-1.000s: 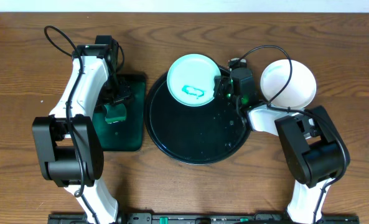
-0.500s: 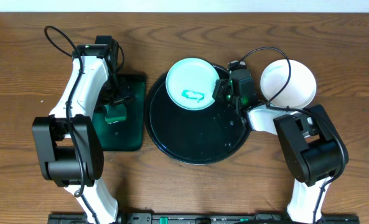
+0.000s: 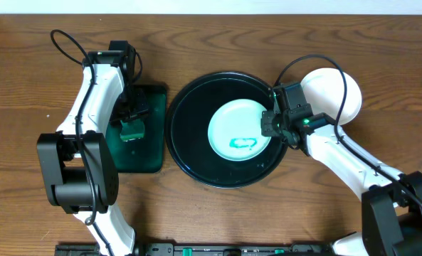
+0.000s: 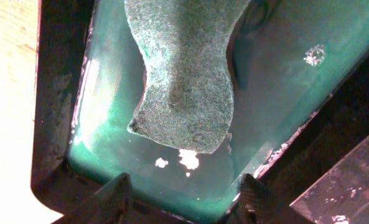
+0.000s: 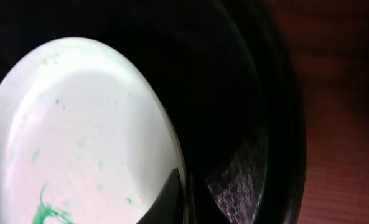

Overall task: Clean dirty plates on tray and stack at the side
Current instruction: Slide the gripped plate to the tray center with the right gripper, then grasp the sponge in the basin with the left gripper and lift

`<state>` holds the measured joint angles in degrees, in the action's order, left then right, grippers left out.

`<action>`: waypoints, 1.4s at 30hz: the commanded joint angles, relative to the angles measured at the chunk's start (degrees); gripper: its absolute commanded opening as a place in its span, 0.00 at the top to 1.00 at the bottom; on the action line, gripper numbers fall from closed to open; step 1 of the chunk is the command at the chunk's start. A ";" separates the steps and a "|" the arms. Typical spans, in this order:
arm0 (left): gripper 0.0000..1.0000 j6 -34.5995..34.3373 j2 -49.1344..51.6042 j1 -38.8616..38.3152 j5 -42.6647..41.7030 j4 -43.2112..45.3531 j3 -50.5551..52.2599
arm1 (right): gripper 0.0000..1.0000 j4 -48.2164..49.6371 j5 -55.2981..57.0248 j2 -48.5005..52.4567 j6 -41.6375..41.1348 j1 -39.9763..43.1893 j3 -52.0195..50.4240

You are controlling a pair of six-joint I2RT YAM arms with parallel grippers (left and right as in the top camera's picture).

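A pale plate (image 3: 239, 128) with a teal smear lies on the black tray (image 3: 193, 146), right of its centre. My right gripper (image 3: 270, 124) is shut on the plate's right rim. In the right wrist view one dark finger of that gripper (image 5: 183, 199) lies over the plate's rim (image 5: 78, 124), with the glossy tray (image 5: 246, 93) beside it. White plates (image 3: 335, 89) sit on the table right of the tray; I cannot tell how many. My left gripper (image 3: 132, 119) is open over the green tray, its fingertips (image 4: 185, 196) apart just short of the sponge (image 4: 184, 74).
The rectangular dark green tray (image 3: 150, 153) stands left of the black tray, with wet green liquid (image 4: 284, 93) and the sponge (image 3: 132, 130) in it. Black cables loop above both arms. The table's back edge runs along the top.
My right gripper has moved the smeared plate from the tray's far part to its middle right, toward the front. The left arm has not moved.
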<state>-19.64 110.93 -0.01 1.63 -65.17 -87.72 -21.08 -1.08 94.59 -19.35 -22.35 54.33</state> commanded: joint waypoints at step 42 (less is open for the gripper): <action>0.93 3.10 3.67 2.69 0.07 24.15 13.88 | 0.99 -1.05 -2.23 10.75 2.25 -1.01 -0.11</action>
<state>-17.80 112.73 3.18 1.87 -40.84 -74.50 -20.99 -1.28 102.37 -17.72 -22.46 55.35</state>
